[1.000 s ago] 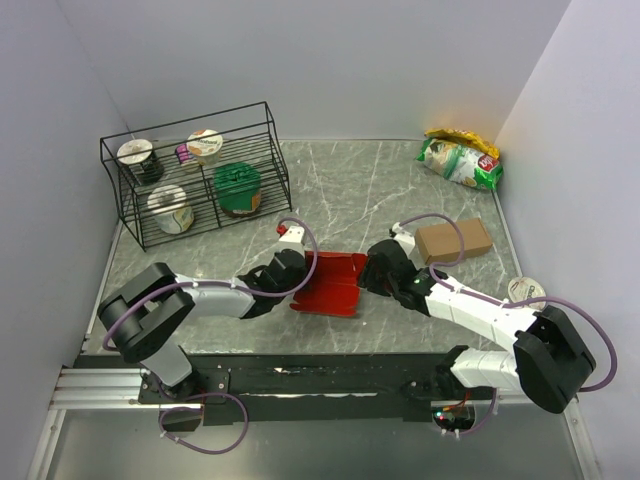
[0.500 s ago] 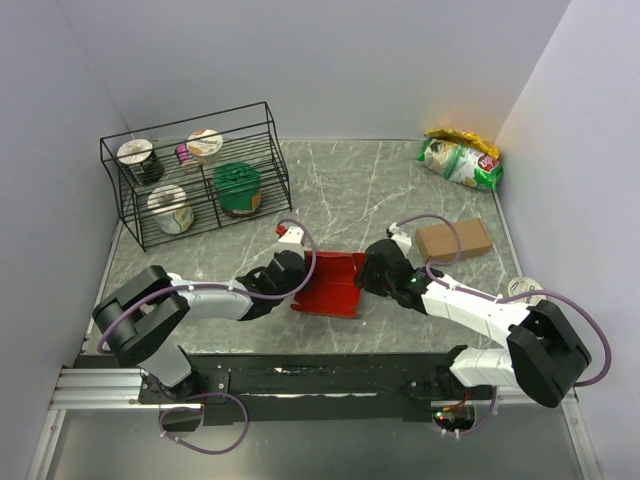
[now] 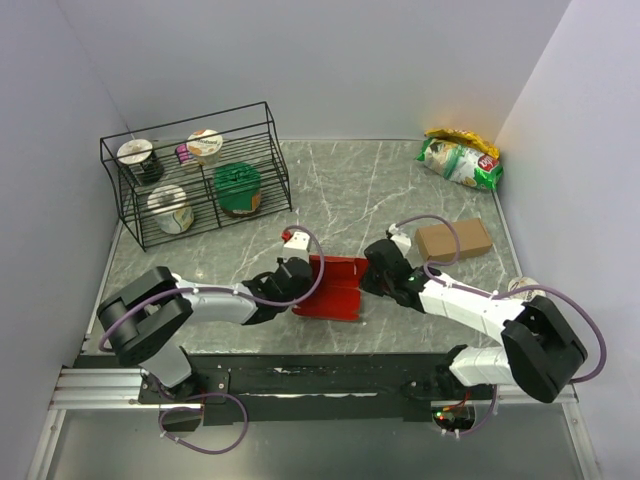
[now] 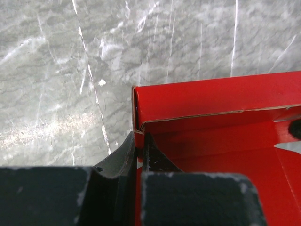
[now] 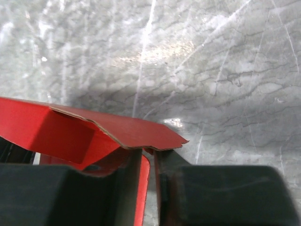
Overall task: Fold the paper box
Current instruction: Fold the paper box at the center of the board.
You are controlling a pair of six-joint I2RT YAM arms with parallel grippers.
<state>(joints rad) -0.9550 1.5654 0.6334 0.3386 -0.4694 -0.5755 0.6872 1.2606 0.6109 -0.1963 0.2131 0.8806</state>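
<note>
Now: paper box (image 3: 328, 287) nipped at both ends

It sits mid-surface toward the near edge, btwn the two arms. It's partly formed, w/ the floor flat and the side walls raised. The L wrist view shows a corner w/ one wall upright and the next tucked behind it. L pincer (image 4: 139, 146) is clamped on the wall right at that corner, one finger inside and one outside, prob. to keep the crease square. R pincer (image 5: 148, 157) is likewise clamped on thin card at the opposite side, just under a flap that juts out over the grey surface (image 5: 225, 70). Gripping both ends likely stops the light card sliding while a wall gets pushed up. Judged approx halfway, flaps not yet locked. Well apart are the brown carton (image 3: 454, 240) to the R, the wire rack (image 3: 195, 175) far L, and the snack bag (image 3: 460, 160) in the far R corner.
</note>
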